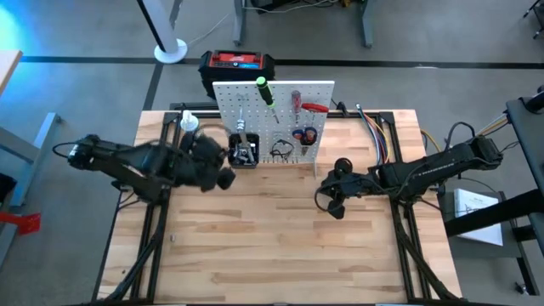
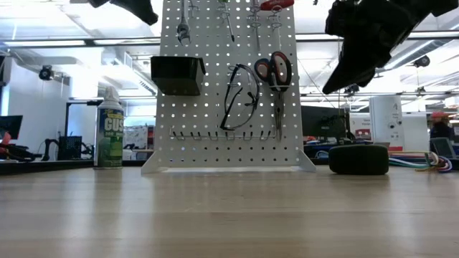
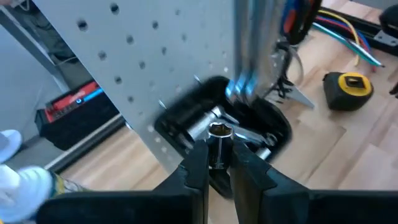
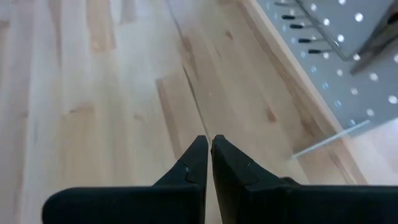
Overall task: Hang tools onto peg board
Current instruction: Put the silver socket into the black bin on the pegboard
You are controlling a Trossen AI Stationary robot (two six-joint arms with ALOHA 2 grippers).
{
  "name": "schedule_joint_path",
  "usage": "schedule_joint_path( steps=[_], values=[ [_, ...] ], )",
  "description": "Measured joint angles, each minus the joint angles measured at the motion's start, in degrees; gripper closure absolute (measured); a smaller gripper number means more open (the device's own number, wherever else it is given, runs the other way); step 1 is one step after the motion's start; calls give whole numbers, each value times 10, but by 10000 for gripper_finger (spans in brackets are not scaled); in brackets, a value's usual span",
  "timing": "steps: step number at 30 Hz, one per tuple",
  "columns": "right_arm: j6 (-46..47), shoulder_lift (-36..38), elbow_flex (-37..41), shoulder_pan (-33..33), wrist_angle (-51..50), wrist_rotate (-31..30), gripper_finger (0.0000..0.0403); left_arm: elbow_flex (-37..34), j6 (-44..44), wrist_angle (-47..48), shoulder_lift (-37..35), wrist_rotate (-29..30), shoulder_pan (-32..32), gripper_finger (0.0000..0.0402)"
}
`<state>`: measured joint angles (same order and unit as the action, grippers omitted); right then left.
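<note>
1. A silver socket [image 3: 219, 144] is pinched upright between the left gripper's [image 3: 217, 167] fingers, in front and to the left of the black bin [image 3: 249, 121], so that, by the look of it, it can be dropped in among the metal pieces already lying there.
2. The right gripper [image 4: 209, 163] is clenched on nothing and hangs over bare table [image 1: 280, 246], kept clear of the work.
3. The peg board [image 1: 319, 93] stands upright at the table's far edge; glasses [image 2: 240, 100], scissors [image 2: 274, 72], a wrench [image 2: 183, 25] and screwdrivers [image 1: 266, 92] hang on it.
4. The tape measure [image 3: 349, 89] lies on the table beside the board's foot, not yet hung.
</note>
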<state>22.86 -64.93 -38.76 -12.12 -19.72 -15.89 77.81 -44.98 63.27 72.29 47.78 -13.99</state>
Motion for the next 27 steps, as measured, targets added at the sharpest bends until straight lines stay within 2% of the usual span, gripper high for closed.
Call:
schedule_joint_path(
  steps=[5,8,11,15,18,22,25,27],
  values=[
    [12,0,10,0,0,-8,394,10,65,-10,0,-6,35,370],
    [16,0,11,0,2,-8,394,-4,70,-12,2,8,49,346],
    [17,0,11,0,2,-8,394,-15,78,-35,3,-1,66,295],
    [13,0,6,0,3,-12,394,-35,158,-123,3,-72,81,215],
    [12,0,3,0,4,-13,394,-36,179,-140,7,-112,86,166],
    [15,0,4,0,5,-13,394,-21,122,-47,6,-117,70,127],
    [17,0,9,0,2,-22,394,-18,81,27,3,-110,22,118],
    [19,0,9,0,2,-35,394,-25,54,43,3,-95,-17,117]
  ],
)
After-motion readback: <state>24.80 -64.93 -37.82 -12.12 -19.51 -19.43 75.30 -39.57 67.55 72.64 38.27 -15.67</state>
